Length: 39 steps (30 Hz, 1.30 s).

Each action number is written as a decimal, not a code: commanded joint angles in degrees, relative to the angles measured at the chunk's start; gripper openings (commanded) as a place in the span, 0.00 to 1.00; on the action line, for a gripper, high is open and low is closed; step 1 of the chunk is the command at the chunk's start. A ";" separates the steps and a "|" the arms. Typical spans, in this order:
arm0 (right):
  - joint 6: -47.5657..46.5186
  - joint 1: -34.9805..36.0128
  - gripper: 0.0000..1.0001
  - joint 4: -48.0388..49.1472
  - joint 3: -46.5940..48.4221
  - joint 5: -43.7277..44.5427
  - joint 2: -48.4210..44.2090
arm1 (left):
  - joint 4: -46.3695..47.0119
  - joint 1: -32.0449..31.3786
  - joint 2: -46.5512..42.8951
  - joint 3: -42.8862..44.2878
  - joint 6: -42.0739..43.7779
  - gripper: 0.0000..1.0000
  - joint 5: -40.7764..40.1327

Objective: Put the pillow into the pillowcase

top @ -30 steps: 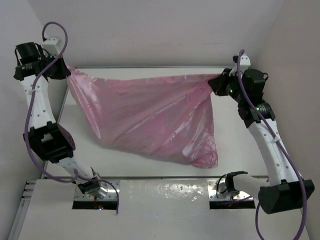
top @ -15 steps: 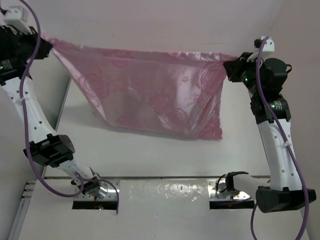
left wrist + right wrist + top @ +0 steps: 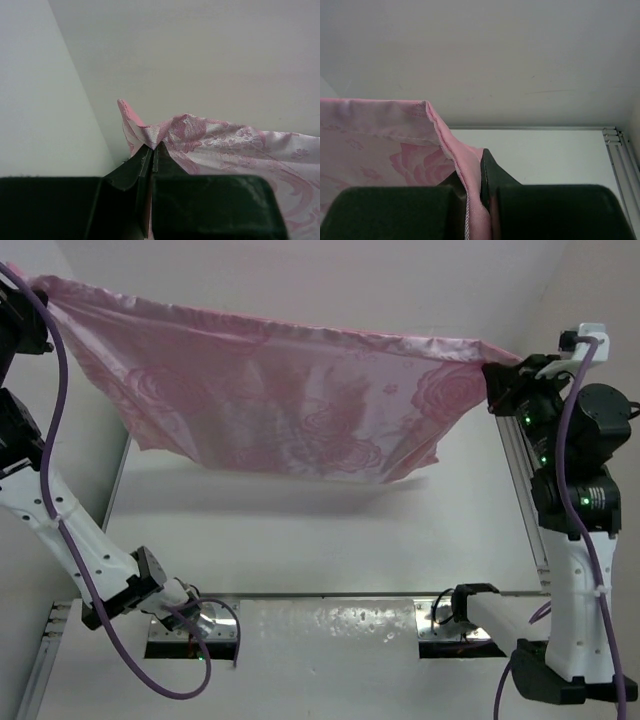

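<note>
Left claw (image 3: 152, 150): jaws shut tight on a pinch of pink satin at one top corner; raised high, well clear of tabletop
Pillowcase (image 3: 280, 400): stretched near-taut btwn both claws along its upper edge; rest hangs in air as a slanting sheet, rose pattern showing; lower edge sags free above table, not touching it; looks flat, layers together; can't tell which edge is the mouth
Right claw (image 3: 474, 167): jaws closed on opposite top corner, hemmed edge running into the grip; also held high, but lower than left
Pillow: not in any view; whereabouts can't be told
Step in hand: prob. lifting & spreading the case to smooth it and find its opening; insertion not begun, judging by flat, empty look of cloth
Next move calls for: prob. laying case down flat w/ mouth reachable, then freeing one claw to part the layers; arms must move together, since slippery satin could slide out of a corner pinch or crumple if tension drops
Table (image 3: 300, 540): plain white, matte; soft shadow of cloth on it; metal rail (image 3: 510, 450) along right side; shiny mounting plate (image 3: 330, 625) at near edge btwn arm bases
Room: white walls (image 3: 300, 290) close in at back & both sides; even light; purple cables (image 3: 55, 480) loop along arms
</note>
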 commanded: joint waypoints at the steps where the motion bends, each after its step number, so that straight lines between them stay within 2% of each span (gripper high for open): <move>1: -4.12 -2.40 0.00 0.16 5.70 13.47 -3.86 | 5.56 3.38 -0.31 3.50 3.02 0.00 -14.35; 7: -5.89 -2.40 0.00 -10.91 16.24 13.39 1.04 | 2.56 3.47 -0.93 0.97 4.34 0.00 -14.64; 11: -3.87 -2.40 0.00 -15.92 17.23 9.44 7.90 | 1.33 2.42 -0.40 -8.23 4.78 0.00 -11.30; 14: -0.80 -2.49 0.00 -14.53 14.07 6.71 13.26 | -0.07 1.02 2.14 -12.91 3.73 0.00 -8.57; 19: 4.74 -2.23 0.00 -9.19 10.29 4.77 23.54 | -4.21 -6.70 10.49 -19.42 7.33 0.00 -14.28; 22: 6.24 -1.00 0.00 -3.13 5.98 7.30 29.67 | 1.31 -11.01 13.48 -27.04 6.90 0.00 -18.31; 25: 8.78 0.85 0.00 1.89 6.32 11.00 37.05 | 8.52 -13.65 18.13 -30.32 5.23 0.00 -25.16; 27: 10.71 1.29 0.00 3.75 9.03 13.37 41.11 | 11.87 -15.15 23.05 -29.28 4.17 0.00 -29.30; 31: 11.08 1.99 0.00 5.07 21.21 17.59 55.15 | 13.63 -17.35 33.07 -18.77 2.68 0.00 -33.87; 34: 10.90 1.82 0.00 6.74 28.96 19.01 61.68 | 15.82 -19.11 39.49 -13.82 1.62 0.00 -37.13; 37: 11.60 1.03 0.00 10.77 33.37 18.83 69.76 | 19.25 -20.61 45.63 -9.25 0.83 0.00 -41.42; 39: 12.48 0.50 0.00 16.03 33.74 19.09 71.80 | 20.31 -21.92 47.93 -7.31 0.74 0.00 -43.45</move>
